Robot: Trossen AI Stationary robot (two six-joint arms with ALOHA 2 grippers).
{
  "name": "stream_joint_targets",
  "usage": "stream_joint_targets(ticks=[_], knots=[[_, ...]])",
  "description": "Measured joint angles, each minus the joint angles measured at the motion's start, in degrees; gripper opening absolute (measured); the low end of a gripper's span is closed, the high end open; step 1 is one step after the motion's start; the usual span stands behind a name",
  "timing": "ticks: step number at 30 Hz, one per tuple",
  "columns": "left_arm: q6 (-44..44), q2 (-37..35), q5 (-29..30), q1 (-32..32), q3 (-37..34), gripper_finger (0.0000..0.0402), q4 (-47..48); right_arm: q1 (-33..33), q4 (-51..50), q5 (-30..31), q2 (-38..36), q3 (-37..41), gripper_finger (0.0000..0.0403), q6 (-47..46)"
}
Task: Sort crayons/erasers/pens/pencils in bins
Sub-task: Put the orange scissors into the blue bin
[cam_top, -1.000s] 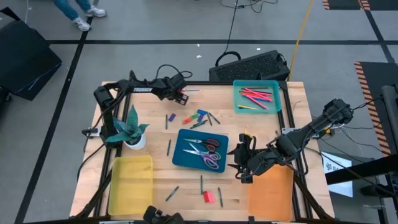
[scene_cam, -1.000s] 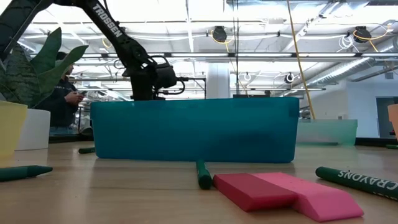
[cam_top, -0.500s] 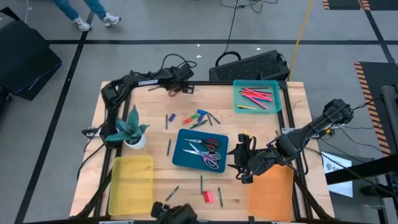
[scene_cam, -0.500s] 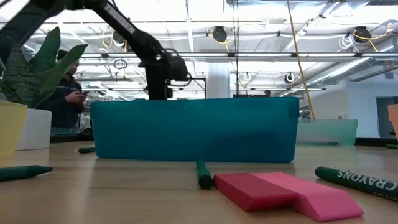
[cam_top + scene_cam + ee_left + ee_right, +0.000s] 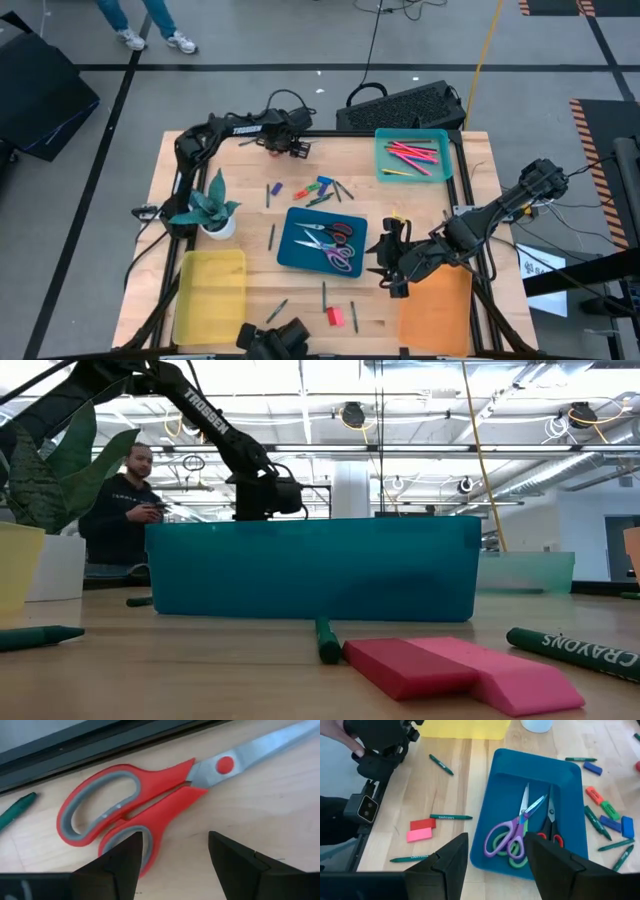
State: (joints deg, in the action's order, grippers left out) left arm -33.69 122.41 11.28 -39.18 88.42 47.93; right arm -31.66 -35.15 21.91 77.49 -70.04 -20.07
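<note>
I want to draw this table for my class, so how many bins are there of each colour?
Yellow bin: 1
Orange bin: 1
Teal bin: 1
Dark blue bin: 1
Total: 4 bins

Pale wood-grain table (image 5: 470,200); glossy red plastic scissors (image 5: 150,805), metal blades.

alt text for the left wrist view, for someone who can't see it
A pair of red-handled scissors with grey grip linings lies flat on the wooden table, just ahead of the left gripper, whose two dark fingers stand open. A green crayon tip shows nearby.
</note>
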Motion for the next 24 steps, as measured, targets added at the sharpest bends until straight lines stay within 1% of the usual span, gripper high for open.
stream_joint_targets(ticks=[7,11,13,16,20,24], knots=[[0.1,-0.1,-1.2,-0.7,0.1,0.0227,2.8,0.0,-0.9,-1.2,0.0,0.0,0.0189,-1.3],[0.1,-0.1,-3.1,-0.7,0.1,0.0227,4.7,0.0,0.4,-1.3,0.0,1.7,0.0189,-0.6],[0.1,-0.1,-4.0,-0.4,0.2,0.0218,6.2,0.0,0.6,-1.3,0.0,2.6,0.0189,-0.4],[0.4,-0.4,-6.7,-0.2,0.1,0.0188,8.8,0.0,0.6,-1.3,0.0,3.9,0.0189,-0.3],[2.2,-0.6,-10.9,0.2,-0.1,0.0133,9.8,0.0,0.7,-1.3,0.0,4.4,0.0189,-0.3],[3.3,-0.6,-12.3,1.0,-0.1,0.0088,10.0,0.0,0.7,-1.3,0.0,4.4,0.0189,-0.3]])
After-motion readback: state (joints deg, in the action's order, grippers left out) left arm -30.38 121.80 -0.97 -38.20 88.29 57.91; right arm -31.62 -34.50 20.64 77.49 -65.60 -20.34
